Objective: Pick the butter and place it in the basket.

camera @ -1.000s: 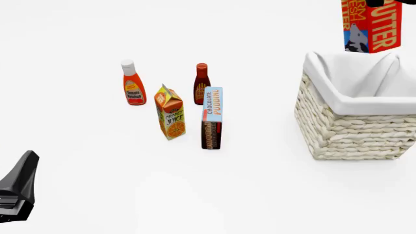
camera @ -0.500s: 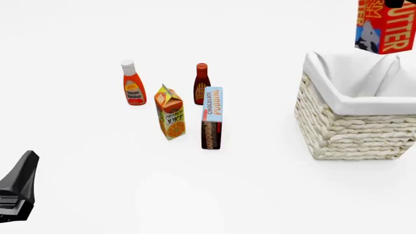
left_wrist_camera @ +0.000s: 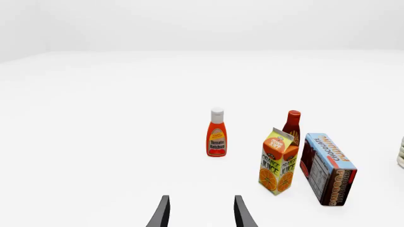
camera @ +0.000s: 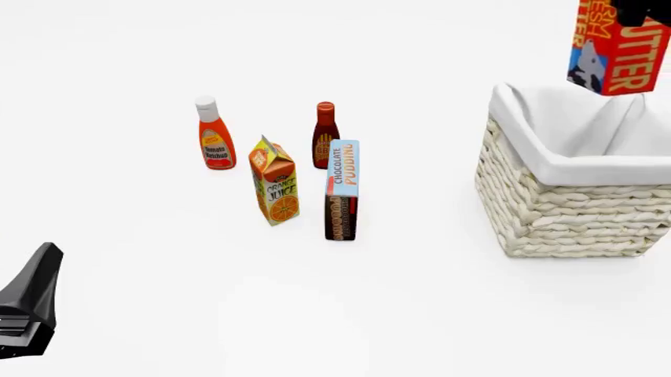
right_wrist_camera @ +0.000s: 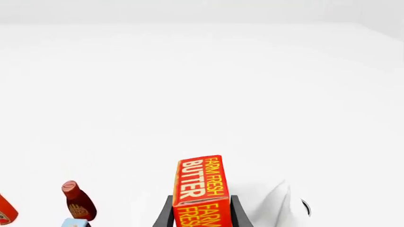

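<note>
Black and idle, the left gripper (left_wrist_camera: pixel 200 213) sits nearest the camera at the low left corner of the front view, parked well apart from everything; in its own wrist view its jaws stand parted with nothing between them. It takes no part in the job as things stand.

Farther out on the white tabletop (camera: pixel 157 298) stands the clutter to be left alone: an orange juice carton (camera: pixel 276 181) and a chocolate pudding box (camera: pixel 342 189) close together, then a tomato ketchup bottle (camera: pixel 214 133) and a dark sauce bottle (camera: pixel 325 133) behind them, all upright and apparently untouched.

To the right, the basket (camera: pixel 555 212) rests on the tabletop, its white liner folded over the rim and its inside showing nothing but cloth.

Farthest and highest, the butter (camera: pixel 614 47) hangs in the air above the basket's far right part, clear of the rim. The right gripper (right_wrist_camera: pixel 200 215) has it: the right wrist view shows the jaws closed against the box's two long sides, the box standing out ahead of them with its lettering up. In the front view only a dark scrap of that gripper shows at the top edge, so the arm's pose cannot be read beyond its reaching high over the basket.

By my judgement the pick is done and the carry nearly so; lowering and letting go are left.
</note>
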Controlling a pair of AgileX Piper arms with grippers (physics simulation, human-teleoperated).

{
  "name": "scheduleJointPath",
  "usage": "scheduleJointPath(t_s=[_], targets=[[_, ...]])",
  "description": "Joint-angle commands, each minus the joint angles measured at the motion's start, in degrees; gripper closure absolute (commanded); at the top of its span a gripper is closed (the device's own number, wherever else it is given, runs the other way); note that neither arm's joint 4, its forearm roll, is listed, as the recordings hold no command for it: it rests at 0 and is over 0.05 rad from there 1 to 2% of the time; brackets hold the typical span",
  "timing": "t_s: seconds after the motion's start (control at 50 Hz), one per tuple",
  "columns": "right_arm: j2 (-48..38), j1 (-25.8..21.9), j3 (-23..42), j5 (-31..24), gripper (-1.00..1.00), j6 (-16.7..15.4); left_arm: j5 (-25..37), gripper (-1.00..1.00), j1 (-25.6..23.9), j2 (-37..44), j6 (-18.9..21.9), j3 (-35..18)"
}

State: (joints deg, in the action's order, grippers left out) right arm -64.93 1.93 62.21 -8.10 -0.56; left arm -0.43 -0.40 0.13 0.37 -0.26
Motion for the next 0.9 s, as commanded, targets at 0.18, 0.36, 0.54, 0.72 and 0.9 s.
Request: scheduleJointPath(t_s=[0.18,0.36,0.54,0.72,0.9], targets=[[-0.47,0.85,-0.94,4.18,1.00,2.67,-0.02,-1.00,0.00,-0.01,0.01,0.00],[-0.91,1.45,-1.98,5.40,1.00,3.27,0.00,-1.00,-0.01,0.00,-0.01,0.00],[-1.05,2.18,-2.51,6.15,1.00,3.72,-0.01,-1.00,0.00,0.00,0.04,0.00],[-0.69,2.85,-3.66,7.20,1.00,4.16,0.00,-1.00,-0.03,0.00,-0.05,0.00],[-1.05,2.94,-4.71,8.45,1.00,4.52,-0.13,-1.00,-0.07,-0.03,0.04,0.00]])
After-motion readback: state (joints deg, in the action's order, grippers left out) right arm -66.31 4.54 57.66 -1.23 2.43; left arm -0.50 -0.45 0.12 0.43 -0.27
